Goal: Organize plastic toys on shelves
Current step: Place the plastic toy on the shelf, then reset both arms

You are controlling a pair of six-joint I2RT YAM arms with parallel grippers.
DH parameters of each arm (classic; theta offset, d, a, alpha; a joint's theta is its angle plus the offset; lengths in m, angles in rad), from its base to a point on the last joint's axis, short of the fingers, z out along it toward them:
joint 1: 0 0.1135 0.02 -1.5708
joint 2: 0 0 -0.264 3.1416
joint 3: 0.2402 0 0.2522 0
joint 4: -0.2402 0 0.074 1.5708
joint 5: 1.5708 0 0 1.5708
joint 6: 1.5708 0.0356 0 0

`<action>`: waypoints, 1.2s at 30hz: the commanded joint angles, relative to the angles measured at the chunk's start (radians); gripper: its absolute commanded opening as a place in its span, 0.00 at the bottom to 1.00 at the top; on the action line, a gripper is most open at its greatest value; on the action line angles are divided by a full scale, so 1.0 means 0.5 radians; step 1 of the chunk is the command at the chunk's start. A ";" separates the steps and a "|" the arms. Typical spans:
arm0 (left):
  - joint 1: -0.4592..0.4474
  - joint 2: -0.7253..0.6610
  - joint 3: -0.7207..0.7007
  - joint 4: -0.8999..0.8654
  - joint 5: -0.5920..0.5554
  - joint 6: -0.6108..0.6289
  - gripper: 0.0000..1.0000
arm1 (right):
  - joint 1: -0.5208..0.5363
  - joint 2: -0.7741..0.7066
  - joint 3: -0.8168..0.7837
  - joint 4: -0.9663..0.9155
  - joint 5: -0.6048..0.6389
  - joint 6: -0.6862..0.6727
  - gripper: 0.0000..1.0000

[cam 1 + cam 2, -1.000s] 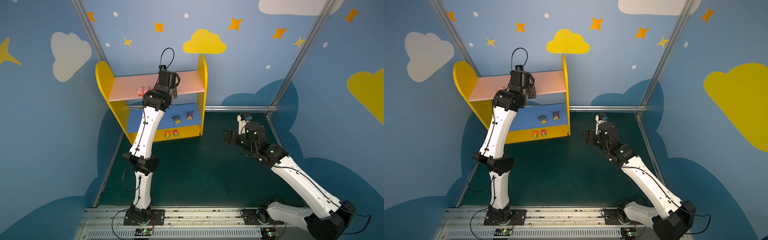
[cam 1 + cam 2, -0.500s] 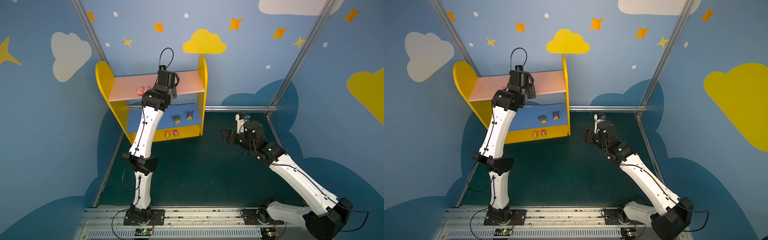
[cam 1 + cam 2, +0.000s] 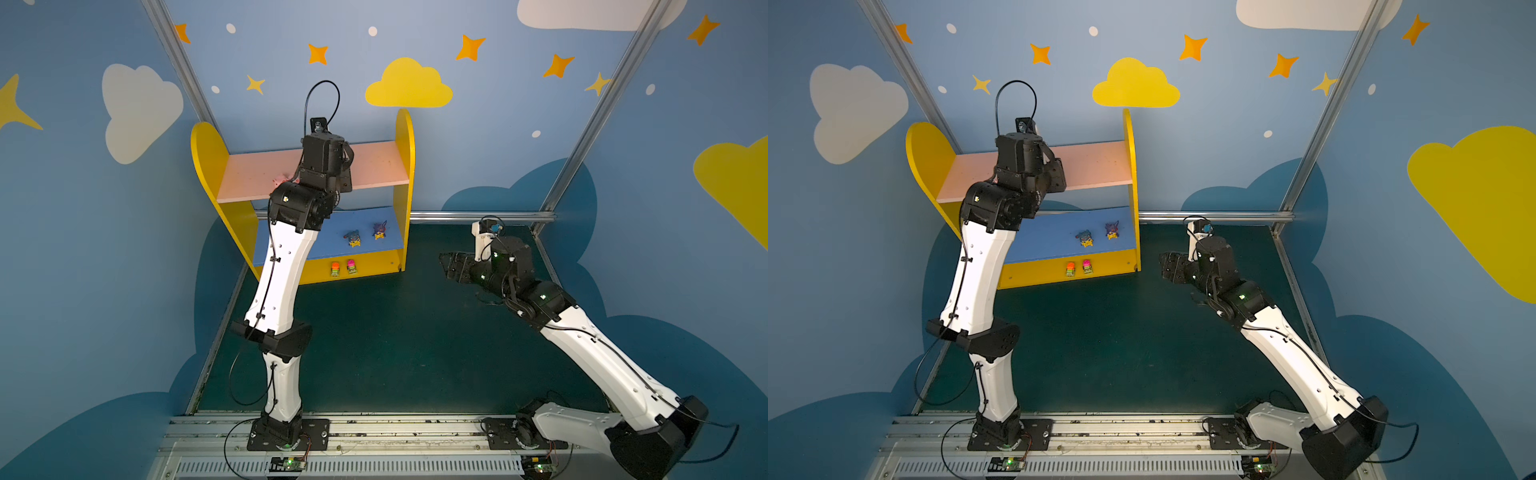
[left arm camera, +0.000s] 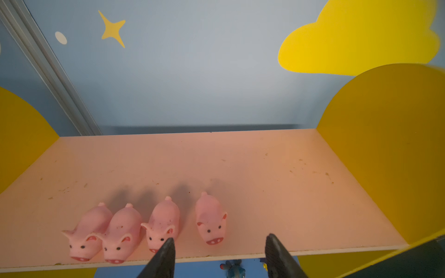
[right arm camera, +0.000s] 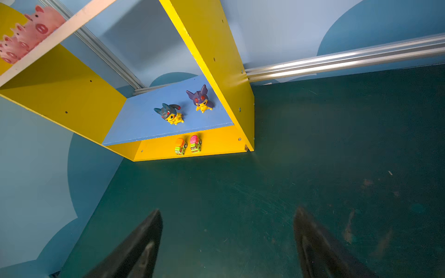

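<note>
On pink upper board (image 4: 265, 168): four pigs (image 4: 163, 221) in row | left end effector (image 4: 220, 237) parted, empty | right end effector (image 5: 228, 209) wide, empty

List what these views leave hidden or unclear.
- Pigs, both top views: left arm hides nearly all.
- Left gripper, top views: hidden behind its wrist; left wrist view shows fingertips only.
- Figures, left wrist view: pink board and frame edge hide nearly all.
- Cars, top views: too small for detail.
- Right gripper, right wrist view: fingers blurred.
</note>
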 commanded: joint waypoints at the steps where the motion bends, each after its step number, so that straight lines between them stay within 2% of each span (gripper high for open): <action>1: -0.037 -0.057 -0.096 0.083 0.027 0.029 0.59 | 0.004 -0.049 0.051 -0.012 -0.008 0.013 0.84; 12: -0.254 0.062 -0.091 -0.010 0.108 -0.059 0.59 | 0.010 -0.215 -0.052 -0.062 0.004 0.002 0.84; 16: -0.400 -0.027 -0.327 -0.026 0.190 -0.126 0.60 | 0.010 -0.316 -0.131 -0.159 0.034 -0.047 0.84; 19: -0.502 -0.211 -0.729 0.030 0.169 -0.257 0.62 | 0.004 -0.408 -0.238 -0.246 0.111 -0.075 0.84; 21: -0.556 -0.434 -1.210 0.206 0.102 -0.311 0.68 | 0.001 -0.480 -0.326 -0.293 0.167 -0.080 0.84; 23: -0.579 -0.743 -1.745 0.425 0.087 -0.385 0.90 | -0.002 -0.558 -0.423 -0.332 0.198 -0.072 0.84; 24: -0.584 -0.890 -1.986 0.533 0.064 -0.431 0.97 | 0.000 -0.594 -0.466 -0.349 0.206 -0.066 0.84; 25: -0.580 -1.070 -2.278 0.644 0.037 -0.460 1.00 | 0.000 -0.629 -0.514 -0.365 0.204 -0.059 0.84; 28: -0.578 -1.634 -2.989 0.915 0.022 -0.474 1.00 | -0.002 -0.721 -0.638 -0.410 0.204 -0.023 0.84; 30: -0.575 -1.978 -3.334 0.969 -0.032 -0.495 1.00 | -0.001 -0.765 -0.720 -0.408 0.193 0.001 0.84; 32: -0.565 -2.287 -3.584 0.925 -0.172 -0.546 1.00 | 0.000 -0.782 -0.804 -0.398 0.206 0.015 0.84; 36: -0.550 -2.673 -3.874 0.831 -0.357 -0.609 1.00 | -0.002 -0.757 -0.907 -0.395 0.280 0.020 0.84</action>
